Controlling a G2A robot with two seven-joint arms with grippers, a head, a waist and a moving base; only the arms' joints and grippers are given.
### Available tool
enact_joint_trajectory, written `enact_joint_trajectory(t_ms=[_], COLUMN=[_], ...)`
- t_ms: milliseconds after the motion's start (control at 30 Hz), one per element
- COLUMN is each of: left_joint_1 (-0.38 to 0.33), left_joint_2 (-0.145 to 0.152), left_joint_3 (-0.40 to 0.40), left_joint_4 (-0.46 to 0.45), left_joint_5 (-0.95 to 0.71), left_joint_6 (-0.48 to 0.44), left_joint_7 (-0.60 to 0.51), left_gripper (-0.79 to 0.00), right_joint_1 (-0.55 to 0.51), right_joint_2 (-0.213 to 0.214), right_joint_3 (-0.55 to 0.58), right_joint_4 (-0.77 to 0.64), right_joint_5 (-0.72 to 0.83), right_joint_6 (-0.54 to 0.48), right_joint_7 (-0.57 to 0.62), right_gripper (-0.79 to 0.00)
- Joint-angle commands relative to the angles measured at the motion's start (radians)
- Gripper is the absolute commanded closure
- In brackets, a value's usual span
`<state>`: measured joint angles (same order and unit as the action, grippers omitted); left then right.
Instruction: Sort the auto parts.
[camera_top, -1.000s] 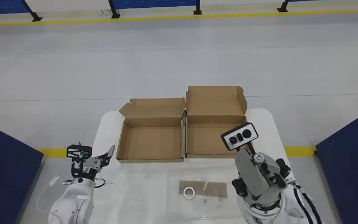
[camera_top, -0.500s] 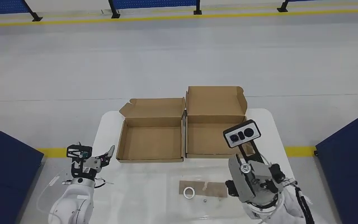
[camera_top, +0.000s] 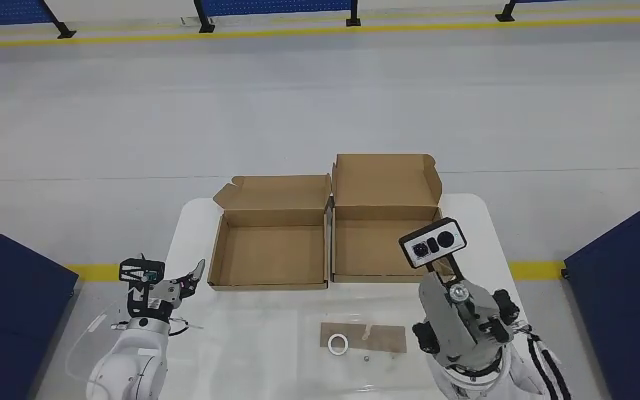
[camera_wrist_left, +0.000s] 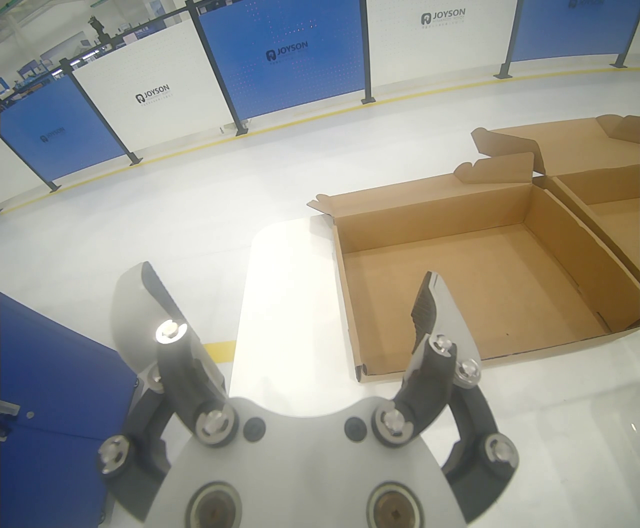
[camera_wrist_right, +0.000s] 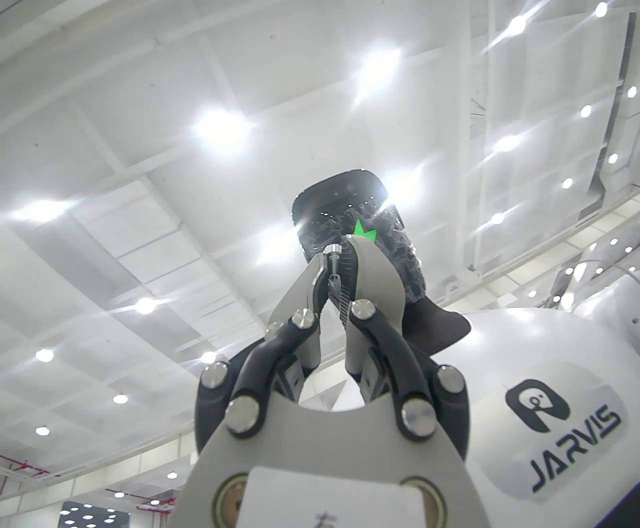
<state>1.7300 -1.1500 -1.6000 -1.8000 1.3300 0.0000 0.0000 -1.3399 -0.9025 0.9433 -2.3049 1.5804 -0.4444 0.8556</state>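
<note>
Small silvery metal part (camera_top: 432, 243) is clamped in the right pincer (camera_wrist_right: 337, 260) and held aloft near 3 o'clock, by the right box's (camera_top: 375, 240) near corner. Left pincer (camera_wrist_left: 287, 280) is wide open and empty at 8 o'clock, off the desk (camera_top: 260, 330) edge. Right box and left box (camera_top: 270, 255) look empty, so sorting seems barely begun. White ring (camera_top: 339, 345) on a cardboard strip (camera_top: 385, 338) at 6 o'clock is not yet sorted. Speck beside the ring is too small to identify. Glare hides the part's detail in the right wrist view.

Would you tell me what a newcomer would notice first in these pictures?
The right gripper holds a small silvery metal part raised upward by the edge of the right cardboard box. That box and the left cardboard box stand open, side by side, and both look empty. The left gripper hangs open near the table's left edge.
</note>
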Motion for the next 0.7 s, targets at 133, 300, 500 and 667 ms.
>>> enact_joint_trajectory(t_ms=[133,300,500,667], left_joint_1=[0.0,0.0,0.0,0.0], left_joint_2=[0.0,0.0,0.0,0.0], left_joint_3=[0.0,0.0,0.0,0.0], left_joint_4=[0.0,0.0,0.0,0.0], left_joint_5=[0.0,0.0,0.0,0.0], left_joint_6=[0.0,0.0,0.0,0.0], left_joint_7=[0.0,0.0,0.0,0.0], left_gripper=[-0.785,-0.785,-0.785,-0.785], right_joint_1=[-0.019,-0.026,-0.037,-0.037], right_joint_2=[-0.018,-0.031,-0.045,-0.047], right_joint_3=[0.015,0.038,0.058,0.061], right_joint_4=[0.001,0.005,-0.005,-0.006], right_joint_5=[0.057,0.022,-0.022,-0.025], right_joint_6=[0.024,0.046,0.067,0.066], right_joint_7=[0.029,0.028,0.015,0.018], right_gripper=[0.0,0.0,0.0,0.0])
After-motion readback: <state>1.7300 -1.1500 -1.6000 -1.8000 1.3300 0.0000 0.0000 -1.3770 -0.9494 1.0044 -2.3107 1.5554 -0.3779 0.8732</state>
